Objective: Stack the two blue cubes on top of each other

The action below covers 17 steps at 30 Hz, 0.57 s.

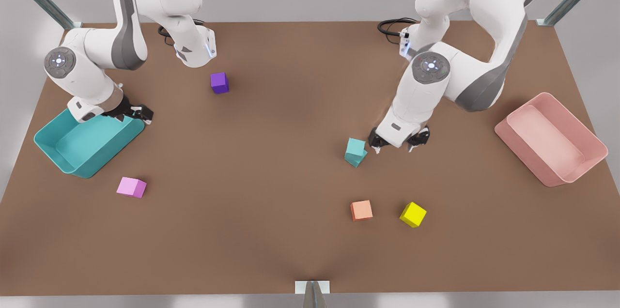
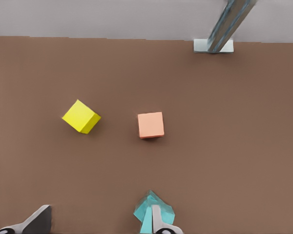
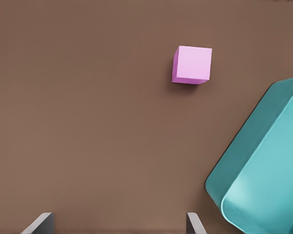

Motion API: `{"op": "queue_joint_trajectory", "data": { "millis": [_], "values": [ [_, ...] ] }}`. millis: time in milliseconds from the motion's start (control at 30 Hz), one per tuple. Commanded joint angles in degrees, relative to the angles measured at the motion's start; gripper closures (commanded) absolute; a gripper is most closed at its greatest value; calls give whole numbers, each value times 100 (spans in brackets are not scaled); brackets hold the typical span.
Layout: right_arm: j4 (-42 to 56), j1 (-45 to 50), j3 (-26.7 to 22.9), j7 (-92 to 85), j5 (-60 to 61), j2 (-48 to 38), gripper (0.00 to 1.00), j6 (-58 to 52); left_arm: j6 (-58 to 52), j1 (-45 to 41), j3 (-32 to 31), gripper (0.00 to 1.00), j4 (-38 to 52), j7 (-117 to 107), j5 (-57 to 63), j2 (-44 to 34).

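Right of centre on the table, one blue cube point(image 1: 357, 145) rests on the other blue cube point(image 1: 355, 160), turned at an angle to it. My left gripper point(image 1: 397, 145) hangs open just to the front view's right of this pair, holding nothing. In the left wrist view the blue cubes point(image 2: 150, 208) sit against the outer side of one finger point(image 2: 157, 220), not between the two. My right gripper point(image 1: 136, 114) waits open by the back rim of the teal bin point(image 1: 72, 150) on the front view's left, with only bare table between its fingers point(image 3: 194, 224).
An orange cube point(image 1: 361, 210) and a yellow cube point(image 1: 412, 214) lie in front of the blue pair. A purple cube point(image 1: 219, 82) sits at the back, a pink cube point(image 1: 131, 187) near the teal bin. A pink bin point(image 1: 552, 138) stands at the right.
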Motion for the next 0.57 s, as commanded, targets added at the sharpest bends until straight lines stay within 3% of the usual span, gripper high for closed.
{"op": "queue_joint_trajectory", "data": {
  "millis": [0, 33, 67, 100, 133, 300, 533],
  "values": [
    [1, 3, 20, 56, 6, 2, 0, -14, -2288, -2028, 3706, 0, 715, 3378, -2674, -464],
    [-7, 3, 20, 56, 6, 20, 0, 3, -2262, -2118, 4273, 0, 399, 3890, -2922, -807],
    [-7, 3, 20, 56, 6, 11, 0, 3, -1859, -1968, 4255, 0, 48, 3925, -2931, -1184],
    [-7, 3, 20, 56, 6, 20, 0, 3, -1026, -1942, 4255, 0, -1057, 3943, -2888, -1886],
    [-7, 3, 20, 56, 6, 11, 0, -6, -645, -1907, 4264, 0, -1614, 3943, -2852, -2353],
    [-7, 3, 20, 56, 6, 11, 0, -23, -733, -1880, 4264, 0, -806, 3908, -2878, -1695],
    [-7, 3, 20, 56, 6, 20, 0, -14, -742, -1871, 4290, 0, -797, 3917, -2905, -1528]
  ]
}}
